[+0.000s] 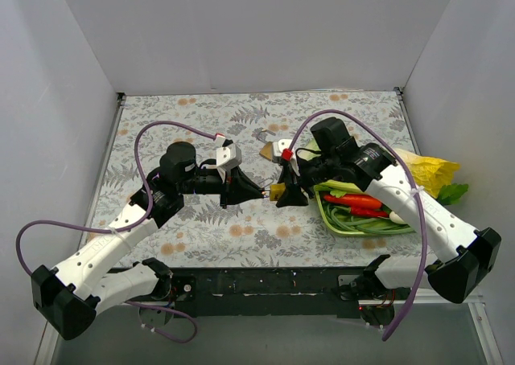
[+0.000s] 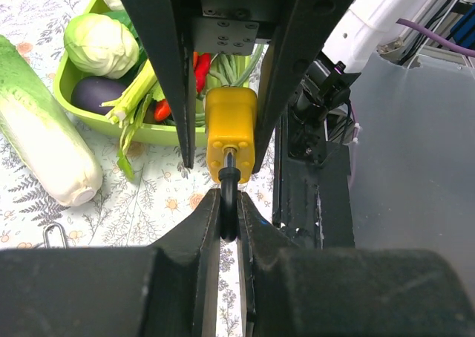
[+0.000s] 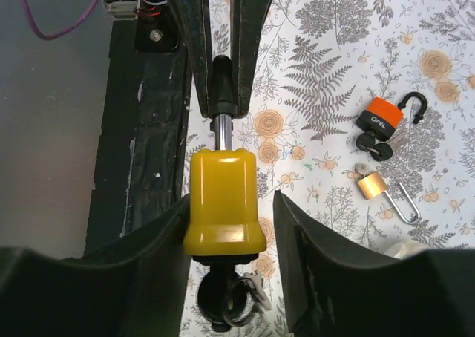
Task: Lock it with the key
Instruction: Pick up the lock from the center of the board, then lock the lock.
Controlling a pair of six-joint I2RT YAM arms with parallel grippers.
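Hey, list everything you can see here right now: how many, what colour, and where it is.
yellow padlock: one, yellow, held in the left gripper
key: one, black head, pushed into the yellow padlock
orange padlock: one, orange with a black shackle, lying on the cloth
brass padlock: one, brass, shackle open, beside the orange padlock
tray: one, green, right side of the table
cabbage: one, pale green, in the tray
aubergine: one, purple, in the tray
chillies: count unclear, red, in the tray
napa cabbage: one, white-green, beside the tray
table: one, floral cloth
left gripper: black, shut on the yellow padlock's shackle
right gripper: black, closing on the yellow padlock
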